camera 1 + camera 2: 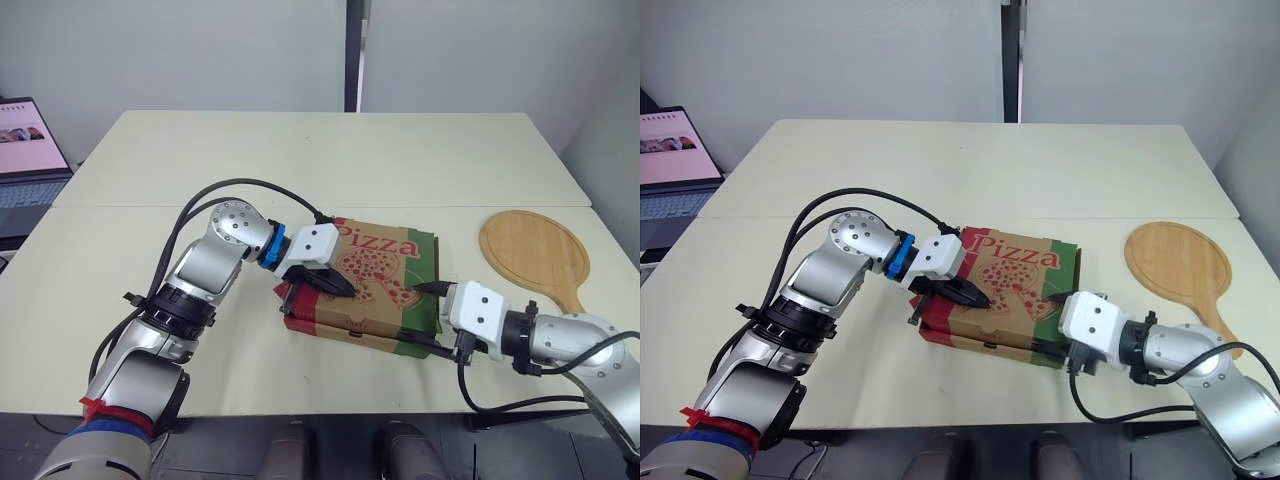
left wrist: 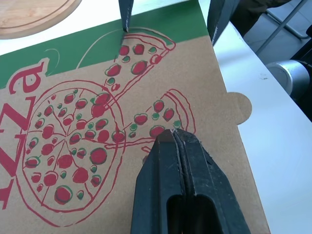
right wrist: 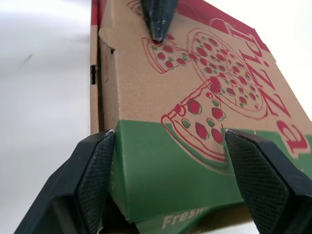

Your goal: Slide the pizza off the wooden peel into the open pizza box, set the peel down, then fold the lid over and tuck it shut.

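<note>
The pizza box [image 1: 380, 262] lies in the middle of the table with its printed lid folded down over the base. My left gripper [image 1: 341, 290] is shut, and its tips [image 2: 174, 132] rest on the lid's pizza drawing. At the box's right end, my right gripper [image 1: 426, 316] is open, its fingers [image 3: 95, 163] on either side of the lid's green edge [image 3: 168, 170]. The left gripper's tip [image 3: 158, 22] shows near the middle of the lid. The wooden peel [image 1: 535, 255] lies flat and bare on the table to the right of the box.
An open laptop [image 1: 25, 150] stands off the table's far left corner. Pale tabletop [image 1: 330, 160] stretches behind the box. The table's front edge [image 1: 300, 412] runs close below both arms, and cables hang from the wrists.
</note>
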You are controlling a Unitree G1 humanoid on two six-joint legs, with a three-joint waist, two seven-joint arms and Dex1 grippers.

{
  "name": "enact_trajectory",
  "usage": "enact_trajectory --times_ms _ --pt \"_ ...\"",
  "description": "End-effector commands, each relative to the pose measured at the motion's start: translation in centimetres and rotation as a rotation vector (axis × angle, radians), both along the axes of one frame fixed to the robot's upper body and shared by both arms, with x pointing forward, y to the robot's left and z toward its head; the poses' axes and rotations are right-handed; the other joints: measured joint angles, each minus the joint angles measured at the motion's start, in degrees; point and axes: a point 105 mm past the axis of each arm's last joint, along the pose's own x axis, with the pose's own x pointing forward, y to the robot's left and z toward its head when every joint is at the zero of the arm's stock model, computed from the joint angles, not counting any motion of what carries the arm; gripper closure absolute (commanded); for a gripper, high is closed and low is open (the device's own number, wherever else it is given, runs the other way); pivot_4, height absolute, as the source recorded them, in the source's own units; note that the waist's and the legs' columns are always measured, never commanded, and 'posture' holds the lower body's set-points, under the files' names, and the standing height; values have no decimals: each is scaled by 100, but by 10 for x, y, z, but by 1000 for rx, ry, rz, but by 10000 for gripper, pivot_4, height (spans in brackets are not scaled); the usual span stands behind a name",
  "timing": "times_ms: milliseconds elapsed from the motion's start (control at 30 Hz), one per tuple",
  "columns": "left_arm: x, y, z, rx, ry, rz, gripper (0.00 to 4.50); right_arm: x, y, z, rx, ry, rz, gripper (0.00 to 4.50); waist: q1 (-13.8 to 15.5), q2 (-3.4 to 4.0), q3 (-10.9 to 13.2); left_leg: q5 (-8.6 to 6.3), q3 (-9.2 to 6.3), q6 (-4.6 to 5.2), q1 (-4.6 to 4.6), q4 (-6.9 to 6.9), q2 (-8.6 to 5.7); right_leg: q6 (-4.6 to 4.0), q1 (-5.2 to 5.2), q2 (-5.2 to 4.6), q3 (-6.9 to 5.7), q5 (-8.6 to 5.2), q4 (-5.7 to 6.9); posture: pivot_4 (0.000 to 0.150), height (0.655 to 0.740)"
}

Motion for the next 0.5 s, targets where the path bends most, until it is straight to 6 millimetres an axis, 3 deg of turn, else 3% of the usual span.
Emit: enact_trajectory --times_ms 33,300,433,500 --pt "-1 3 -9 45 -2 3 45000 -5 -11 19 31 -10 -25 6990 3 0 0 0 0 0 0 0 0 0 1 0 0 0 0 1500 7400" --pt "1 2 -10 47 -12 5 45000 -4 -31 30 61 37 -106 6990 5 1 0 0 0 0 2 0 0 0 4 0 -1 0 0 1500 7400" --pt "1 2 -10 47 -14 5 45000 4 -52 10 -87 28 -186 6990 14 1 -1 0 1 0 2 1 -1 0 4 0 -1 0 -1 1500 7400" --pt "2 2 -10 47 -16 7 45000 7 -55 2 -118 13 -195 10950 9 1 -1 0 2 0 2 1 -1 0 5 0 0 0 -1 1500 7400"
